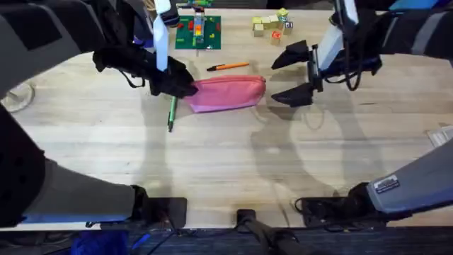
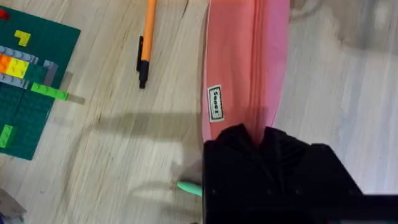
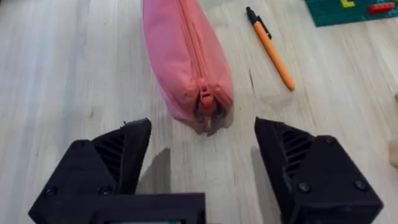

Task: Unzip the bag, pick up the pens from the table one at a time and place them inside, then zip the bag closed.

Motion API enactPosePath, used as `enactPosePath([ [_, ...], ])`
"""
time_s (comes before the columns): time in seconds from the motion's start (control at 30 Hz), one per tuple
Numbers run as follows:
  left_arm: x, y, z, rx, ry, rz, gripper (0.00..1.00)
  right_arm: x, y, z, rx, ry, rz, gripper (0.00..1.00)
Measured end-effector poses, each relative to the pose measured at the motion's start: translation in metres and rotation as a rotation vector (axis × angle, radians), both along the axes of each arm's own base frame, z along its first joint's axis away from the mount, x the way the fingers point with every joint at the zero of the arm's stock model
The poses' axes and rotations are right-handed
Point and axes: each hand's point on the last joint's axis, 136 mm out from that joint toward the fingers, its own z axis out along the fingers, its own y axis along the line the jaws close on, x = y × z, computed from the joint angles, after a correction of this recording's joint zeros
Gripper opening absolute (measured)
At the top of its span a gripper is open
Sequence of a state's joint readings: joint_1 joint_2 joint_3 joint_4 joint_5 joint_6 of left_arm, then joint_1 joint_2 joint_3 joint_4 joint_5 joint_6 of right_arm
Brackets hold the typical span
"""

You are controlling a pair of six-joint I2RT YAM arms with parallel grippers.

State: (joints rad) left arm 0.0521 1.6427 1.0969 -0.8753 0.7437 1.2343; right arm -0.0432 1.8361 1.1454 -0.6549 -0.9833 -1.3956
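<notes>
The pink bag (image 1: 228, 93) lies zipped in the middle of the table (image 1: 226, 163). My left gripper (image 1: 180, 83) is shut on the bag's left end, and in the left wrist view its black fingers (image 2: 267, 174) pinch the fabric of the bag (image 2: 249, 56) at the zipper line. My right gripper (image 1: 297, 74) hangs open just right of the bag; in the right wrist view the zipper pull (image 3: 207, 109) sits just ahead of the gap between its fingers (image 3: 112, 162). An orange pen (image 1: 228, 66) lies behind the bag. A green pen (image 1: 170, 113) lies at the bag's left front.
A green baseplate with bricks (image 1: 198, 32) sits at the back centre, and small wooden blocks (image 1: 272, 25) at the back right. A clear round object (image 1: 18, 95) rests at the left edge and a pale item (image 1: 440, 134) at the right edge.
</notes>
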Motion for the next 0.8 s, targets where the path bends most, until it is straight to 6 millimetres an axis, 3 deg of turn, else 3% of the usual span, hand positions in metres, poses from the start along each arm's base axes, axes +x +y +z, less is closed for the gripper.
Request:
enactPosePath([
  [0.43, 0.0, 0.0, 0.0, 0.0, 0.001, 0.0, 0.043, 0.005, 0.019, -0.012, -0.001, -0.042, 0.055, 0.977],
  [0.53, 0.0, 0.0, 0.0, 0.0, 0.001, 0.0, 0.042, 0.007, 0.019, -0.012, -0.001, -0.051, 0.057, 0.91],
  [0.63, 0.0, 0.0, 0.0, 0.0, 0.001, 0.0, 0.042, 0.006, 0.02, -0.012, -0.001, -0.052, 0.058, 0.782],
  [0.8, -0.001, 0.0, 0.0, 0.0, 0.003, 0.0, 0.042, 0.006, 0.022, -0.012, -0.001, -0.054, 0.064, 0.708],
])
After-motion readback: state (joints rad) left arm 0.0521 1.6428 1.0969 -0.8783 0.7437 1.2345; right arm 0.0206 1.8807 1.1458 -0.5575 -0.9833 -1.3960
